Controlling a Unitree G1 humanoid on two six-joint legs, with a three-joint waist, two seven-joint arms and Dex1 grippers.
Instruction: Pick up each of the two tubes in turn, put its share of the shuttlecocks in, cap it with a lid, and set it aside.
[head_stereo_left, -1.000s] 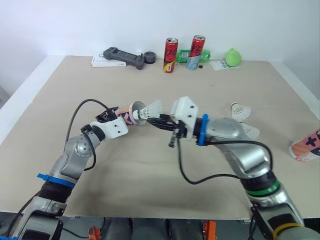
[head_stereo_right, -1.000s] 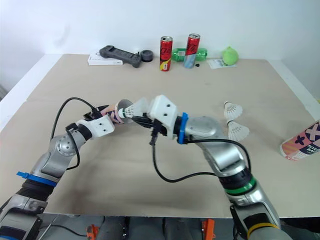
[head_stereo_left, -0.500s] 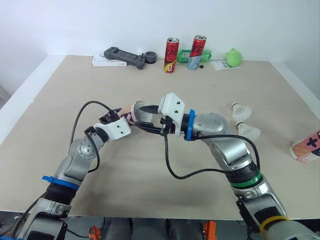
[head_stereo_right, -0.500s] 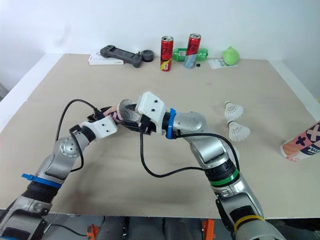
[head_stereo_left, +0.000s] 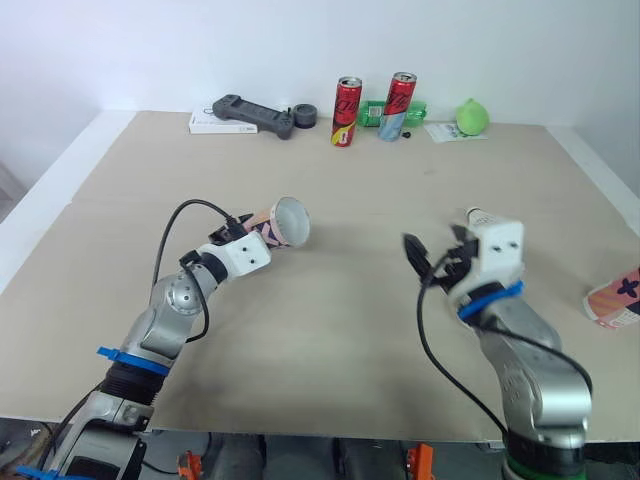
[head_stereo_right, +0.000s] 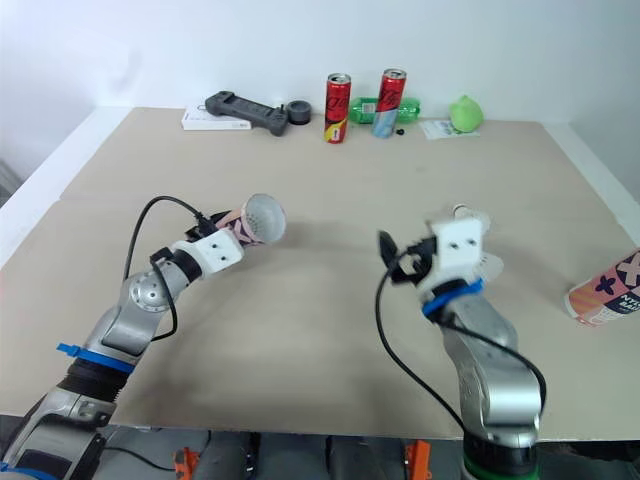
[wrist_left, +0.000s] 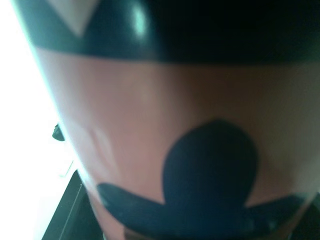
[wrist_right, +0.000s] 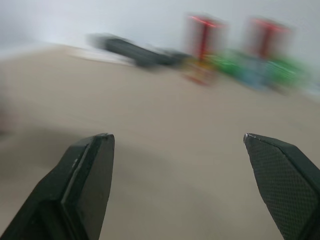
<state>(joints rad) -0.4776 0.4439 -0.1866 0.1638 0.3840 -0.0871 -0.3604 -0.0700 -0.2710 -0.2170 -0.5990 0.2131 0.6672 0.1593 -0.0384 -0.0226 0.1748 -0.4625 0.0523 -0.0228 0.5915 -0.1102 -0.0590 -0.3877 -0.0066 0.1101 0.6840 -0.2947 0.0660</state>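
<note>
Gripping the pink patterned tube (head_stereo_left: 283, 222) in the left gripper (head_stereo_left: 252, 232), left of centre and raised above the table (head_stereo_left: 330, 330), fingers clamped round its lower body, open mouth tilting up and to the right. Hovering the right gripper (wrist_right: 175, 136) over the right side of the table, well apart from the tube, fingers spread wide and carrying nothing. Leaving at least one shuttlecock (head_stereo_left: 477, 214) lying just beyond that gripper, partly hidden by it, and the second tube (head_stereo_left: 612, 297) standing upright at the right edge. Judging the shuttlecock as very light and fragile, easily crushed at the feathers, so probably calling for a soft pinch at the cork base, cork end leading into the mouth. Judging the tube as light and thin-walled, stiff along its length but likely denting under a hard squeeze and smooth enough for slipping; taking hold round the mid-body, away from the rim, seeming safest. Ignoring the two red cans (head_stereo_left: 346, 98) and the controller (head_stereo_left: 250, 112) standing along the far edge.
</note>
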